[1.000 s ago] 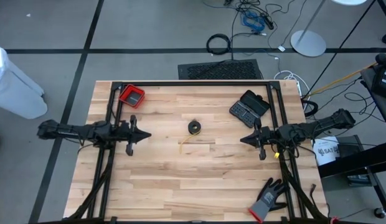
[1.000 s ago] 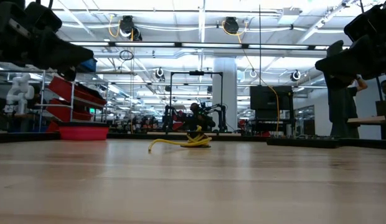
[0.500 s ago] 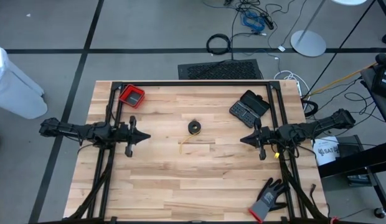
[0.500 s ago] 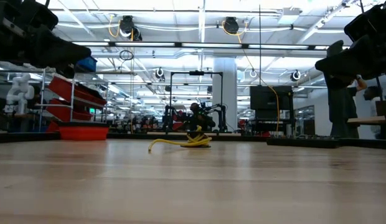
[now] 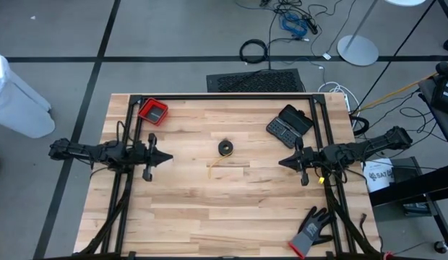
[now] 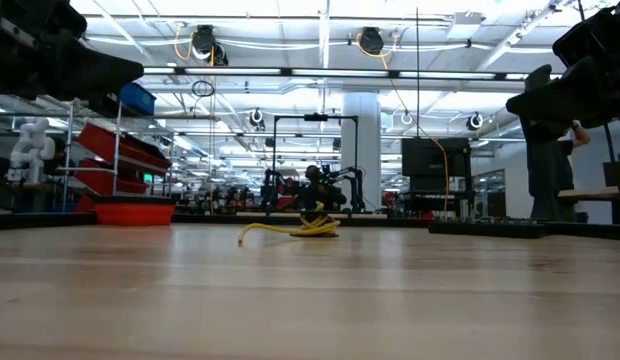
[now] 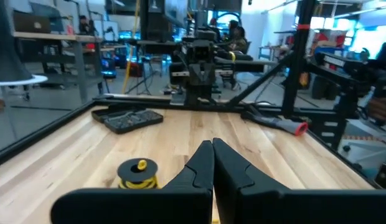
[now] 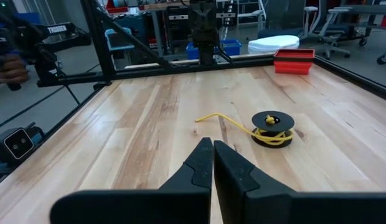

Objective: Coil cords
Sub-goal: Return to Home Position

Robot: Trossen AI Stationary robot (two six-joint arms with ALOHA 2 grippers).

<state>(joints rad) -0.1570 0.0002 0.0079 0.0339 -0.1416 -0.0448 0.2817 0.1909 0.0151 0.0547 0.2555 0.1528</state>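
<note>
Two grippers, one red tray, one spool, one yellow cord, one tool case and one glove are in view.

The left gripper (image 5: 168, 157) hangs over the left part of the table (image 5: 209, 209), pointing inward, well apart from everything on the wood. Its own wrist view shows its fingers (image 7: 199, 165) pressed together with nothing between them. The red tray (image 5: 153, 111) sits near the far left corner.

The black spool (image 5: 225, 147) lies mid-table, between the two arms. The yellow cord (image 8: 230, 119) is wound on it, with a loose tail trailing onto the wood. The black tool case (image 5: 289, 124) lies right of the spool, toward the far edge.

The right gripper (image 5: 281, 162) faces the left one from the right part of the table. Its fingers (image 8: 199, 163) are likewise pressed together and hold nothing. The grey glove (image 5: 311, 230) lies at the near right corner.

Only the high view and the left wrist view show the glove clearly. Only the low view shows that the tail arches a little off the board and that both arms hang well above it. The left wrist view takes in the case and spool but not the tray. The right wrist view takes in the tray, spool and tail but not the case.
</note>
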